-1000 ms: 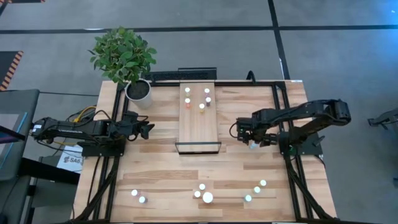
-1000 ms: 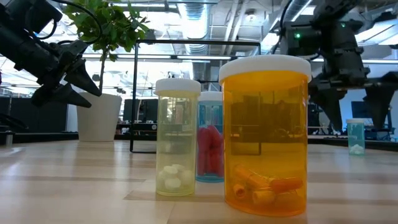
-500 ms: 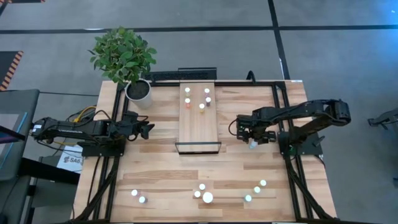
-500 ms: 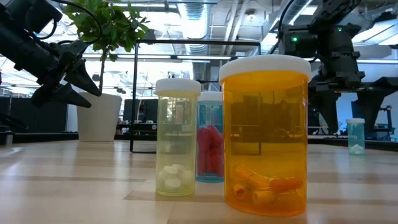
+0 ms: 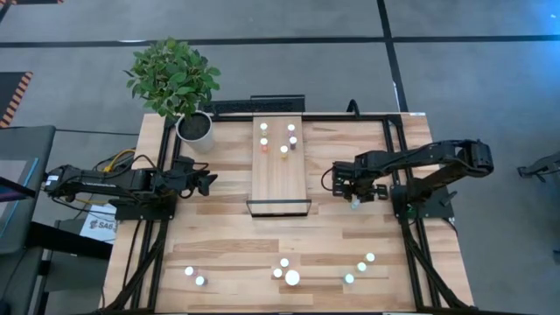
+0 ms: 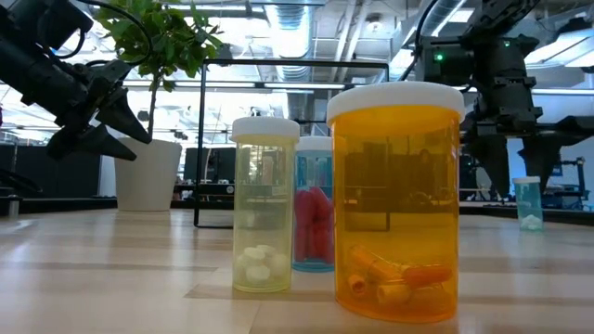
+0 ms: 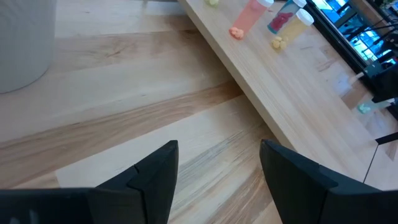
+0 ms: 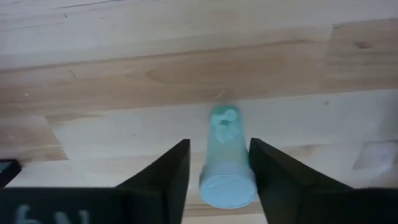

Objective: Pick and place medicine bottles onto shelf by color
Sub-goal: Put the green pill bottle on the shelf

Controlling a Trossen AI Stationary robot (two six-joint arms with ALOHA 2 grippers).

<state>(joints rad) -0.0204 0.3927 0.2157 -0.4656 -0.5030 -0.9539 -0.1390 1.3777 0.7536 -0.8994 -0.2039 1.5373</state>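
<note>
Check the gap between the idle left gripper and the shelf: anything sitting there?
Nothing: in the high view the stretch from the left gripper to the shelf is bare tabletop. The left wrist view shows the same.

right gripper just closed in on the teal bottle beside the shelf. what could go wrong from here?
1. The right gripper has the teal bottle between its fingers near the white cap; a grip that high may let it tilt or slip on lifting.
2. The shelf already carries a cluster of bottles at its far end; placing there could knock one over.
3. The left gripper waits open beside the shelf, possibly crowding the approach.
</note>
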